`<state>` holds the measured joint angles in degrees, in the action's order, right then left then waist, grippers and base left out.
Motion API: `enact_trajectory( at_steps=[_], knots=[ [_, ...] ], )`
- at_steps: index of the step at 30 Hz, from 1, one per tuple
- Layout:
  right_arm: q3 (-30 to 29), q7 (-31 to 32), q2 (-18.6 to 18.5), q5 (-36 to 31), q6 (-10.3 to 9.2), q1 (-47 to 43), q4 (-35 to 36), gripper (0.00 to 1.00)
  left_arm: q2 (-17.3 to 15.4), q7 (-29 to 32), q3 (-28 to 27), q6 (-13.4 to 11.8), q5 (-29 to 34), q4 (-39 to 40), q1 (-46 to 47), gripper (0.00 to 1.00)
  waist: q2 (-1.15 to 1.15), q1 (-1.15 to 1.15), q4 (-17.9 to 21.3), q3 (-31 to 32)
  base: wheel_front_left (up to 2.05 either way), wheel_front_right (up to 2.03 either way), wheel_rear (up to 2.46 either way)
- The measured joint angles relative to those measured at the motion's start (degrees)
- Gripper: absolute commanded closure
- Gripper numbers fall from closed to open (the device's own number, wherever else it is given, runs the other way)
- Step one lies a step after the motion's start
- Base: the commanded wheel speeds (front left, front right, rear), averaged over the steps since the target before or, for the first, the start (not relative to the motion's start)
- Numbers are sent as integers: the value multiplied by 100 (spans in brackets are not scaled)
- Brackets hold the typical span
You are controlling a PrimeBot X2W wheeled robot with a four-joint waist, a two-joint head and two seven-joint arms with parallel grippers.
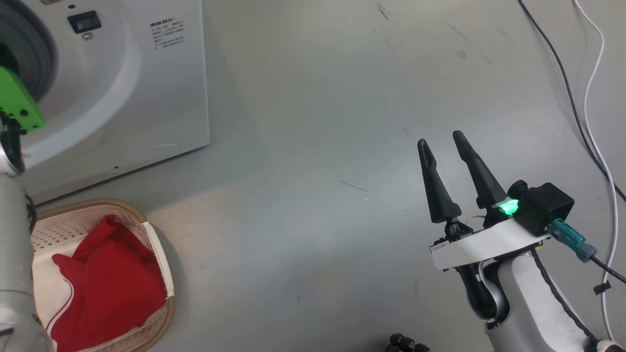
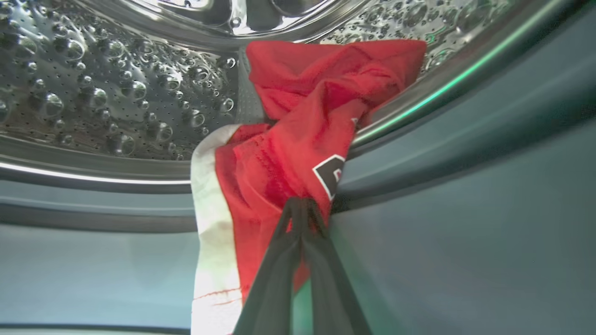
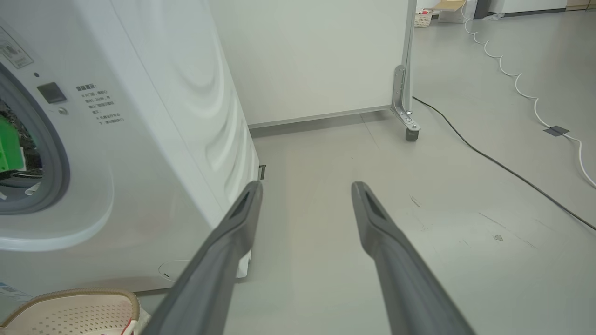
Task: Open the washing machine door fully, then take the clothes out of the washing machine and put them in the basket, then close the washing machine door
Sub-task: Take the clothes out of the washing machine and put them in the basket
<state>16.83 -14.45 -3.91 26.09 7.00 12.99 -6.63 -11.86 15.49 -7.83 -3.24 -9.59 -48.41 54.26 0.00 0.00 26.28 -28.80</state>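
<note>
The white washing machine (image 1: 146,98) stands at the upper left, and my left arm's green wrist part (image 1: 17,102) reaches into its round opening. Inside, my left gripper (image 2: 302,204) is shut on a piece of the clothes (image 2: 298,139), red with a white trim stripe. That garment drapes from the steel drum (image 2: 93,93) over the grey seal (image 2: 442,163). More red clothes (image 1: 112,283) lie in the cream basket (image 1: 88,205) on the floor before the machine. My right gripper (image 1: 440,138) hangs open over bare floor, well to the right. The washing machine door is out of view.
A dark cable (image 1: 577,107) and a white cable (image 1: 594,98) run along the floor at the far right. Beyond the machine (image 3: 163,116) stands a white panel on a caster (image 3: 409,135). The basket's rim (image 3: 70,295) lies far to the left of my right fingers.
</note>
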Motion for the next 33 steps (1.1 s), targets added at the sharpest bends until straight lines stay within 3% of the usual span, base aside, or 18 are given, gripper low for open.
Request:
enact_trajectory(
  at_steps=[33],
  knots=[
    [-5, 0, -313, -201, 0, -307, -175, 0, 524, -1691, 136, 776, -260, -318, -984, 100, 0, 0, -854, 1112, 0, 0, 0]
  ],
)
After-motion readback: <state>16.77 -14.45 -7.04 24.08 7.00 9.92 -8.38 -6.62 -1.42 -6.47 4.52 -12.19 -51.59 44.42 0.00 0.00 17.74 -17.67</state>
